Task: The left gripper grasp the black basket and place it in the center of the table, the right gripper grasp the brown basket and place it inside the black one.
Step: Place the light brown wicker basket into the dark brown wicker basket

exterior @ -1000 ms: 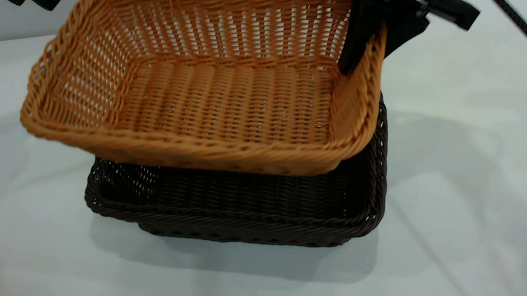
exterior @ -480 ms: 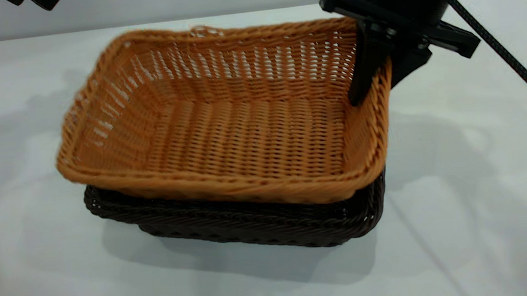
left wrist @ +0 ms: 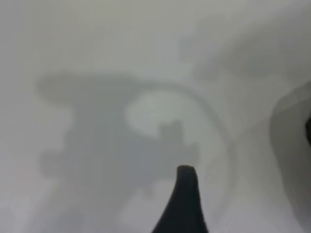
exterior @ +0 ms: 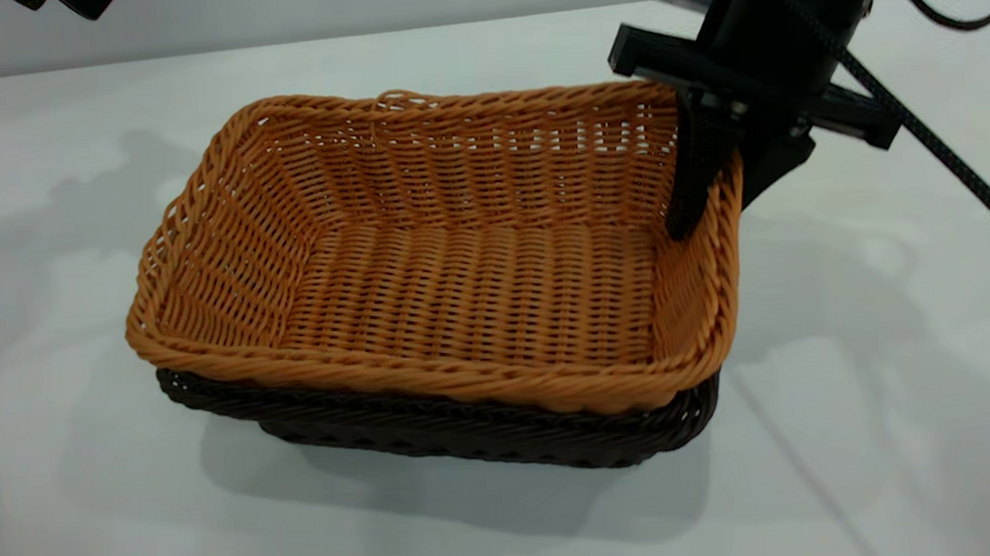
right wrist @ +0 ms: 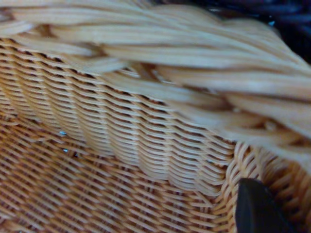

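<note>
The brown basket (exterior: 460,290) sits nested inside the black basket (exterior: 473,430), whose dark rim and base show only along the near side, on the table (exterior: 881,422). My right gripper (exterior: 715,207) is shut on the brown basket's right rim, with one finger inside the wall and one outside. The right wrist view shows the brown basket's weave (right wrist: 146,136) up close, one black fingertip (right wrist: 255,206) against it, and a bit of the black basket (right wrist: 291,19). My left gripper (exterior: 69,1) is raised at the far left, open and empty. Its fingertip (left wrist: 185,194) shows over bare table.
The pale table surrounds the baskets on all sides. A black cable (exterior: 977,186) runs from the right arm down toward the right edge of the exterior view. Arm shadows lie on the table left and right of the baskets.
My right gripper has lowered the brown basket from a raised tilt down into the black basket, where it now sits level. The left arm has not moved.
</note>
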